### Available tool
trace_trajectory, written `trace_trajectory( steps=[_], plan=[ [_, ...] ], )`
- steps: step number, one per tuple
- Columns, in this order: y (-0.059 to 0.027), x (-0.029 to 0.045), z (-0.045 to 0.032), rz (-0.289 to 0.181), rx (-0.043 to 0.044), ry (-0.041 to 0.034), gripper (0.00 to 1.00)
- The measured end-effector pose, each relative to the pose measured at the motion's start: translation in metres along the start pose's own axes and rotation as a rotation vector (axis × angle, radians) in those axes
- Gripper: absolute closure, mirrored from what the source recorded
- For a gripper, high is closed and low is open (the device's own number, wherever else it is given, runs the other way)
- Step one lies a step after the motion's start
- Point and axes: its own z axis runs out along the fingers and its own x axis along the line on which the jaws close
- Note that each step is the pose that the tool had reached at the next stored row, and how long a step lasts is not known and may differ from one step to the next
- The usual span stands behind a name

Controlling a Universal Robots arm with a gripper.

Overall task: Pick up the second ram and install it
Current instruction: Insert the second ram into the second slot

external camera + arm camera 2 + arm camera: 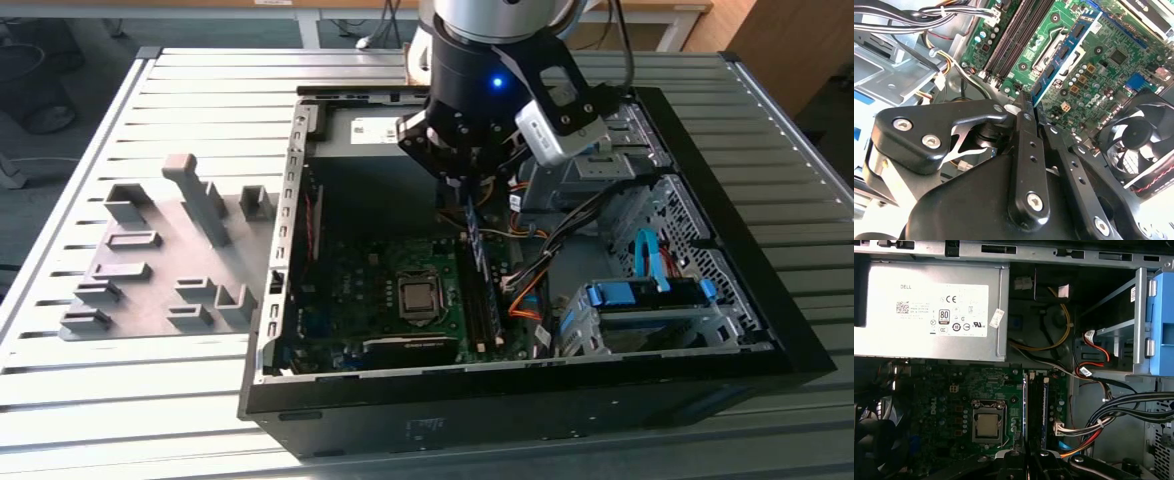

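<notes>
So the slatted grey counter [200,90] has an open black PC case [534,390] lying on its side, and off to the exterior view's left of it sits a grey plastic tray [147,270] with upright blocks. Inside the case, the silver power supply [929,310] takes up one end, with the green motherboard [954,390] right below it in the first wrist view and the CPU in its socket [988,424] in the middle of the board. There's a black fan [1139,135] at the board's edge in the second wrist view, plus a blue drive caddy [647,295] and a messy bundle of cables [534,265] on the exterior view's right.

The arm hangs straight down over the middle of the case. Its end effector [470,200] is clenched on the second ram [1066,50], pinching the stick by its upper edge so it stands on edge, pointing down at the board. The stick is held well above the memory slots [1036,405], lined up along them, right beside the CPU socket. The bottom edge isn't actually touching a slot, just hovering over it.
</notes>
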Motion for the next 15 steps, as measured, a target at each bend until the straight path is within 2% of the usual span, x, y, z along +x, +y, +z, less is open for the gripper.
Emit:
trace_trajectory(
  steps=[15],
  plan=[
    [-0.0001,-0.0012,0.0053,0.0,0.0,0.0,0.86]
  ],
)
